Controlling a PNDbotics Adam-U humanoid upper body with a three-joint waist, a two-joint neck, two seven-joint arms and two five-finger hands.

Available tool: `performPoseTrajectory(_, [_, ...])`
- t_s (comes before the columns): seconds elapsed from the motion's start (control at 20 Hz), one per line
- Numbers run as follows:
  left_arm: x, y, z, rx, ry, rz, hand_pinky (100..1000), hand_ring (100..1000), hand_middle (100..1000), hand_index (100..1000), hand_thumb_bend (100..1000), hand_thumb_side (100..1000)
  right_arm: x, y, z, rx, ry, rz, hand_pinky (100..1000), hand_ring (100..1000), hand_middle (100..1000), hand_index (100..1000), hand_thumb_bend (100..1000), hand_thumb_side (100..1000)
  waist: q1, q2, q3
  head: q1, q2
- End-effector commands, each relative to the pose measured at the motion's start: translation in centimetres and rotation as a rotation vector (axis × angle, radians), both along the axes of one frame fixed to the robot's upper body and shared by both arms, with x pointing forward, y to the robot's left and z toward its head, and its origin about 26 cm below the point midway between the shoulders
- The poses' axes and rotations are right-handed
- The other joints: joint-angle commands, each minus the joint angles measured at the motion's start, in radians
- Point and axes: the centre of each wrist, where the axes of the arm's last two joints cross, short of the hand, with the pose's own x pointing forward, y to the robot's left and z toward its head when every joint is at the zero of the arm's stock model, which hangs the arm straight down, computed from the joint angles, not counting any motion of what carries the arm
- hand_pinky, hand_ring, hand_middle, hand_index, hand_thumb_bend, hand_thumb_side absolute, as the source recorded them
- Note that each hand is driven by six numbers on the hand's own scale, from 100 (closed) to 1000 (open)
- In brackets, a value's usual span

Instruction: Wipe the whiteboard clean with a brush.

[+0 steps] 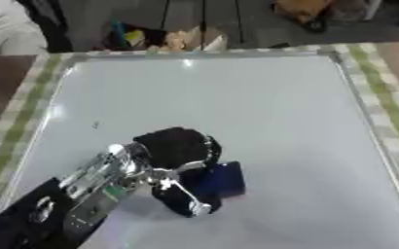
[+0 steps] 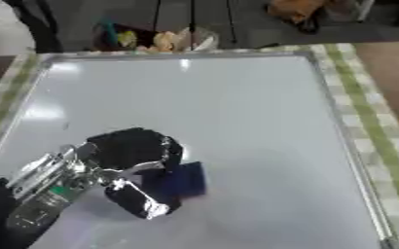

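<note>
A large whiteboard (image 1: 262, 112) lies flat, filling most of both views, its surface pale and glossy. My left hand (image 1: 179, 154) comes in from the lower left and rests low on the board, its black fingers and thumb curled round a dark blue brush (image 1: 224, 179). The brush sits flat against the board, sticking out to the right of the hand. A small dark mark (image 1: 96, 125) shows on the board's left part. My right hand is in neither view.
A green-checked cloth (image 1: 389, 112) borders the board on the left and right. Beyond the far edge stand boxes and clutter (image 1: 173, 39) on the floor. A person in white (image 1: 7, 29) sits at the far left corner.
</note>
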Motion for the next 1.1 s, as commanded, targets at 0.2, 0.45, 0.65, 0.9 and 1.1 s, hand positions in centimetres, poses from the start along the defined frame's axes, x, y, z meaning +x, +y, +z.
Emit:
performPoseTrajectory(0.2, [-0.2,0.6,1.3,-0.008,-0.035,0.012,366,618,541,290,247,423,-0.3,-0.2,0.8,-0.022,-0.024,0.002,803,753,564,819,100,950,-0.005,-0.022,-0.001,0.002,-0.004])
performPoseTrajectory(0.45, [-0.1,0.8,1.4,-0.005,-0.034,0.021,367,616,534,288,245,422,-0.3,-0.3,0.8,-0.022,-0.024,0.001,803,753,565,819,100,949,-0.005,-0.024,0.0,0.002,-0.004])
performPoseTrajectory(0.65, [0.0,1.5,1.8,-0.014,-0.042,0.047,367,615,530,287,243,421,-0.3,-0.3,0.7,-0.022,-0.023,0.0,803,753,565,819,100,949,-0.004,-0.026,0.001,0.002,-0.004])
performPoseTrajectory(0.9, [0.0,2.5,2.6,-0.041,-0.07,0.086,365,613,526,286,241,419,-0.3,-0.3,0.7,-0.023,-0.02,-0.002,803,753,564,820,100,951,-0.002,-0.027,0.004,0.001,-0.005])
performPoseTrajectory(1.1, [0.0,3.0,3.0,-0.052,-0.08,0.105,366,612,523,285,240,418,-0.3,-0.3,0.7,-0.023,-0.02,-0.002,803,754,564,820,100,951,-0.003,-0.026,0.005,0.002,-0.006])
